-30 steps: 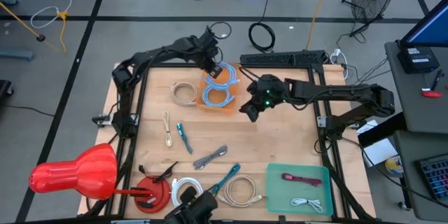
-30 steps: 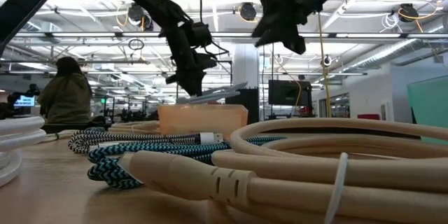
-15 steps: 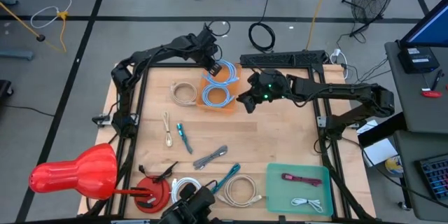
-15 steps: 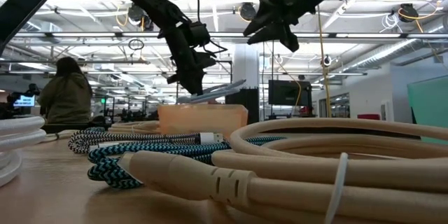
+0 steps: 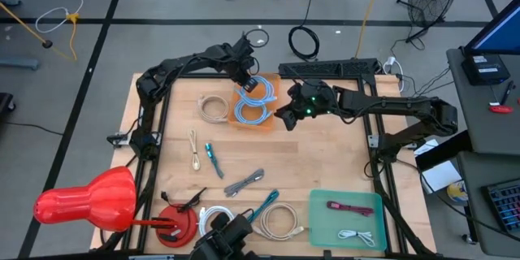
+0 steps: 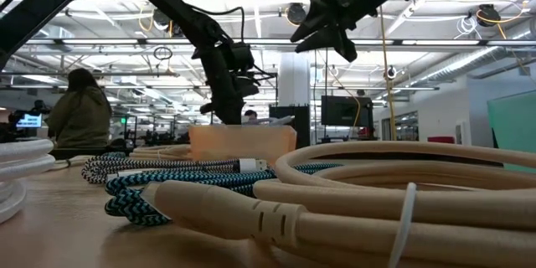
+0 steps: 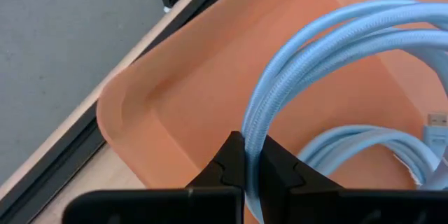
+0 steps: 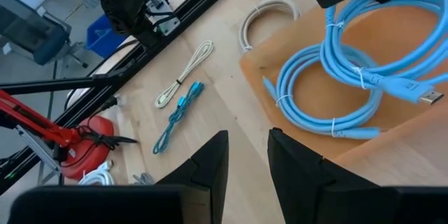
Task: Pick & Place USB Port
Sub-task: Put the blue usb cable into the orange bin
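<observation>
Braided light-blue USB cable coil hung partly inside the shallow orange plastic tray, pinched between the left gripper fingers. A second blue coil lay flat in the tray. Right gripper, fingers spread and empty, hovered beside the tray.

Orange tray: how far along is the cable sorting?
Done: one light blue cable lies coiled in the orange tray. In hand: the left gripper is shut on a second blue cable above the tray. Left: releasing it; beige cables remain on the table. The right gripper hovers empty.
</observation>
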